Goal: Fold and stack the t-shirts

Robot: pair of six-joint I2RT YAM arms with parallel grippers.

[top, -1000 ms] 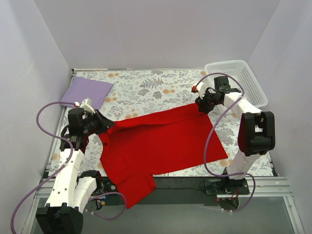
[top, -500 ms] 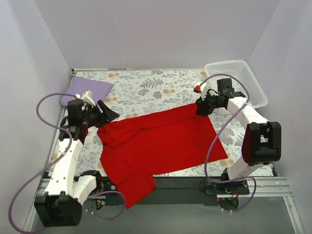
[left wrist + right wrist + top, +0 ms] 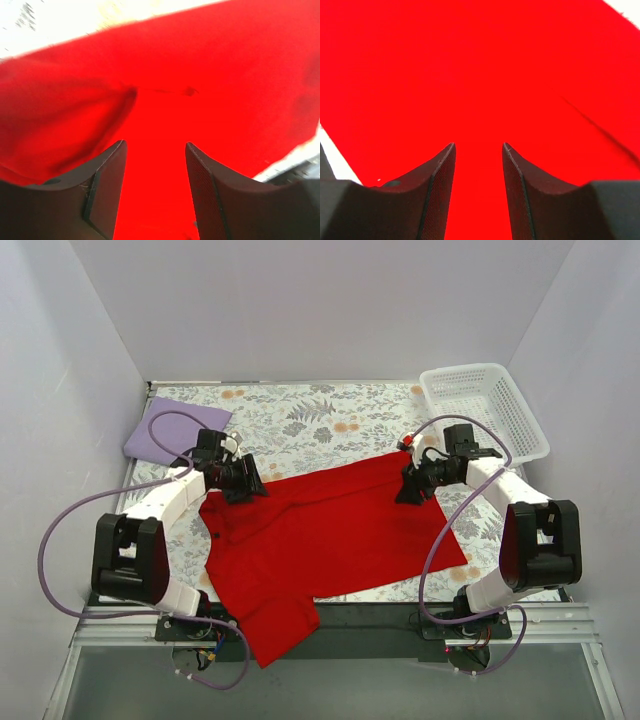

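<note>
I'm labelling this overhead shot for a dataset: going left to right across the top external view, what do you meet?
The lilac t-shirt → left tool → middle of the red t-shirt → right tool → white basket.

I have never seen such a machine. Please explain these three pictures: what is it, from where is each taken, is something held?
Two robot arms stand at the near edge of a flower-patterned table. One picture looks down from above and behind them; the other two come from a camera on each wrist, so the dark shapes below are that arm's fingers. A bright red short-sleeved cloth t-shirt lies spread out, a pale lilac cloth shirt in the far left corner, a white plastic lattice basket far right. The left claw and the right claw are open over the red shirt; neither holds anything.
</note>
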